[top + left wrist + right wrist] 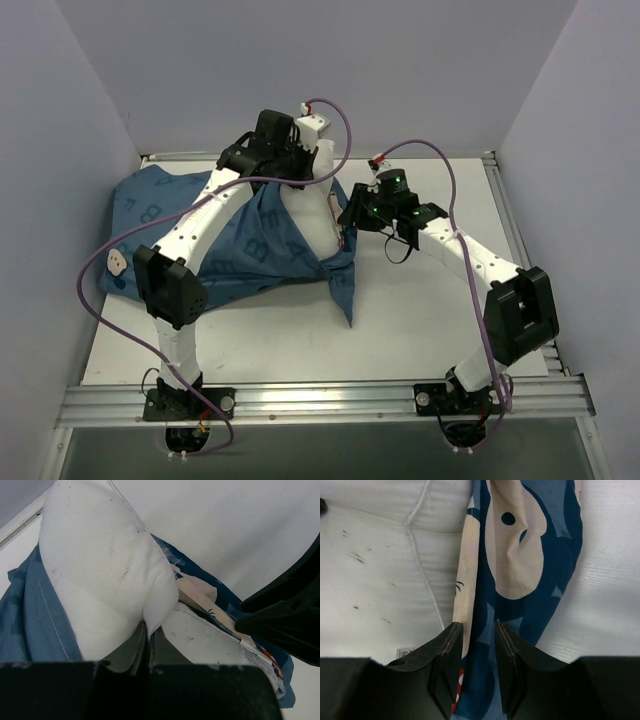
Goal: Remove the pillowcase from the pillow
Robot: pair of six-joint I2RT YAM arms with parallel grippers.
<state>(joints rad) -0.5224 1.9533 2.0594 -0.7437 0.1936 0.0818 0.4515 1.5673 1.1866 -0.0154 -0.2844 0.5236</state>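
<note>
On the white table (420, 320), the pillowcase (250, 255) sprawls across the left half, long axis running left to centre, with its mouth at centre. There the pillow (318, 205) pokes out, exposed end toward the far edge. The left gripper (148, 642) is clenched on a fold of that white end. The right gripper (479, 655), just beside it, is still part open at the case's hem. Pulling the two apart is the call, with bare tabletop to the right and the wall close on the left.
</note>
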